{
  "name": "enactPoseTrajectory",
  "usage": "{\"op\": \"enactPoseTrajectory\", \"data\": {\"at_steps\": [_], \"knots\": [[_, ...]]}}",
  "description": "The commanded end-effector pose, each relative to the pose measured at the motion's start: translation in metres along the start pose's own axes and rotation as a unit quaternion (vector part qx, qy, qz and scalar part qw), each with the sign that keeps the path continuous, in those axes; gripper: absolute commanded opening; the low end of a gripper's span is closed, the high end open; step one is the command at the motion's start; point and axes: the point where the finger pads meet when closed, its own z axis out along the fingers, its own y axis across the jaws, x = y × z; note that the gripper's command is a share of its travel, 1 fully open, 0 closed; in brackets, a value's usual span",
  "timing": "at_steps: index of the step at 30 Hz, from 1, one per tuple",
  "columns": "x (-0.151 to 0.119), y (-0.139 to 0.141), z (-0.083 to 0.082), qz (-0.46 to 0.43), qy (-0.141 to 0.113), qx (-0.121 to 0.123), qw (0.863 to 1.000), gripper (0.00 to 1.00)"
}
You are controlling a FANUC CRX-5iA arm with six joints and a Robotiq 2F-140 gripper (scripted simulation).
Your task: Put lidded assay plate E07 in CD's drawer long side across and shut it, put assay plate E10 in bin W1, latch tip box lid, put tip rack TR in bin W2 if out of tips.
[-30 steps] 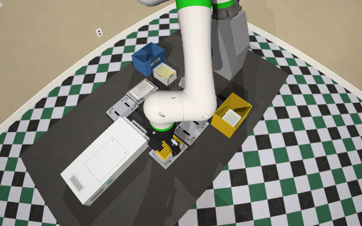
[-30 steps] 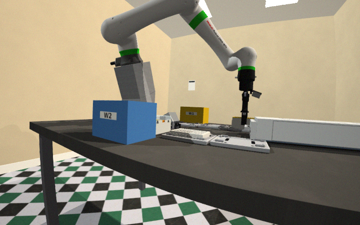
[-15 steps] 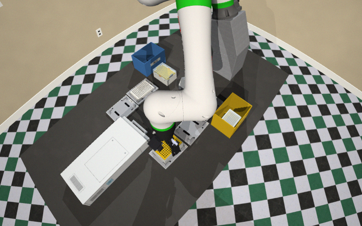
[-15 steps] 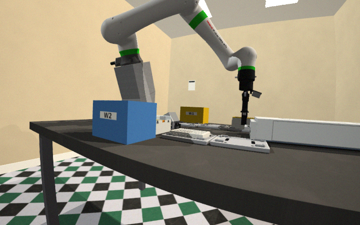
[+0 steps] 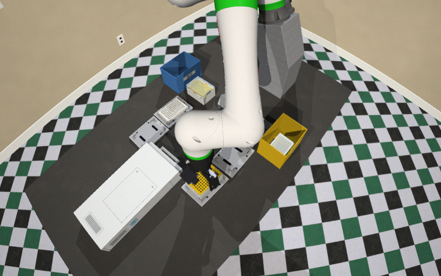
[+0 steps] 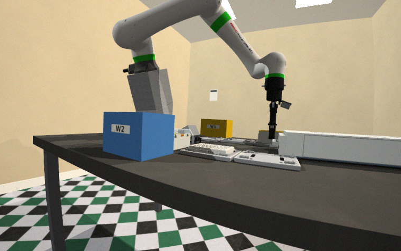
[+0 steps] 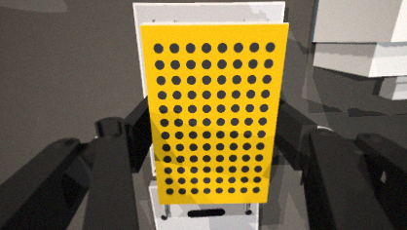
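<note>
The tip rack TR (image 5: 202,183) (image 7: 212,112) has a yellow top full of dark holes with no tips showing in them. It stands on a grey deck nest by the cooler's front corner. My gripper (image 5: 200,179) reaches straight down over it, and its black fingers press on the rack's two long sides. It also shows in the side view (image 6: 271,133). The blue bin W2 (image 5: 181,71) stands upright at the far end of the bench. The yellow bin W1 (image 5: 282,138) is upright and holds a clear plate (image 5: 281,144). The tip box TB2 (image 5: 200,89) stands beside W2.
The white cooler CD (image 5: 128,195) lies left of the rack, its drawer front close to my fingers. A white plate (image 5: 173,109) sits on a nest beyond it. Bare nests lie at the left (image 5: 148,131) and the right (image 5: 232,159). My arm's elbow hangs over the bench middle.
</note>
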Motion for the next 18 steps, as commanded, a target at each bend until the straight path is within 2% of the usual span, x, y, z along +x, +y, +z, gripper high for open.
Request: {"op": "enactPoseTrajectory", "data": {"at_steps": [1,18], "knots": [[0.0011,-0.0004,-0.0015,0.0,0.001,0.0,1.0,0.1],[0.0011,-0.0004,-0.0037,0.0,0.001,0.0,1.0,0.1]]}}
